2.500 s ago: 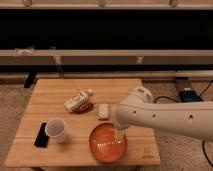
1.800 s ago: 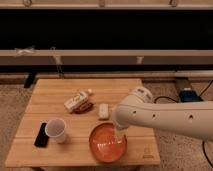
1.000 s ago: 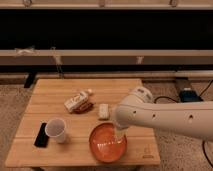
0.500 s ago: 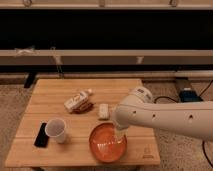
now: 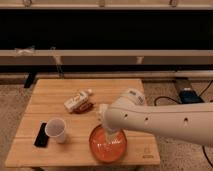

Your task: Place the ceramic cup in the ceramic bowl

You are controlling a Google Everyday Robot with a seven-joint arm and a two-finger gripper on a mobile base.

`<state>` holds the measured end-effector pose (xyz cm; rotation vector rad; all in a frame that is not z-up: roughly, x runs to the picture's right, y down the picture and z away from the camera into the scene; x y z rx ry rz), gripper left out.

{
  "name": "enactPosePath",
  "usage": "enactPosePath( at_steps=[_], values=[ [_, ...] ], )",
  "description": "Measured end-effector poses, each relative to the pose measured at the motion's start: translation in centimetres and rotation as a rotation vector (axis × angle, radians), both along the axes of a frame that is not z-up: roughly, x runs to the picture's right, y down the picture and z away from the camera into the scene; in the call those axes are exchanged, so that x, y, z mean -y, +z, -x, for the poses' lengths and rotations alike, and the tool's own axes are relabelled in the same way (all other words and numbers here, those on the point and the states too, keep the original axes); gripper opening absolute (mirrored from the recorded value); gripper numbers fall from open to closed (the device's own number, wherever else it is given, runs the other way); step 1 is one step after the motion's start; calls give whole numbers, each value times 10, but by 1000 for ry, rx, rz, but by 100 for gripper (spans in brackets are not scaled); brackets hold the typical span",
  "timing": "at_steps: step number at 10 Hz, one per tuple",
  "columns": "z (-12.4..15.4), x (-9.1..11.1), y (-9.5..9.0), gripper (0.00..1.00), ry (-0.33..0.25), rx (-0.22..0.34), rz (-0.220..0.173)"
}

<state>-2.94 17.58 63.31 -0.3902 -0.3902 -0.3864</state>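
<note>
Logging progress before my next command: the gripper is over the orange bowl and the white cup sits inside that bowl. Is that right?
Not quite. The ceramic cup is not in the ceramic bowl. It stands upright on the table beside a flat black object, apart from the bowl. The gripper is over the bowl, as the camera view shows.

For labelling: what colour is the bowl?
The ceramic bowl is orange-red, camera view; the gripper hangs over it.

The white arm (image 5: 160,122) reaches in from the right, bent, its gripper (image 5: 110,136) pointing down at lower centre.
</note>
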Motion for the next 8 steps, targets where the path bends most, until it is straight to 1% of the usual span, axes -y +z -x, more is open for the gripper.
enactPosePath(
  at_steps=[2, 4, 5, 6, 7, 8],
  values=[
    [55, -9, -20, 80, -104, 98, -10],
    [101, -13, -26, 80, -203, 165, -13],
    [126, -13, -26, 80, -261, 197, -12],
    [144, -13, -23, 80, -303, 214, -7],
    [158, -14, -19, 80, -337, 221, 2],
    [165, -14, -8, 80, -360, 212, 13]
  ],
)
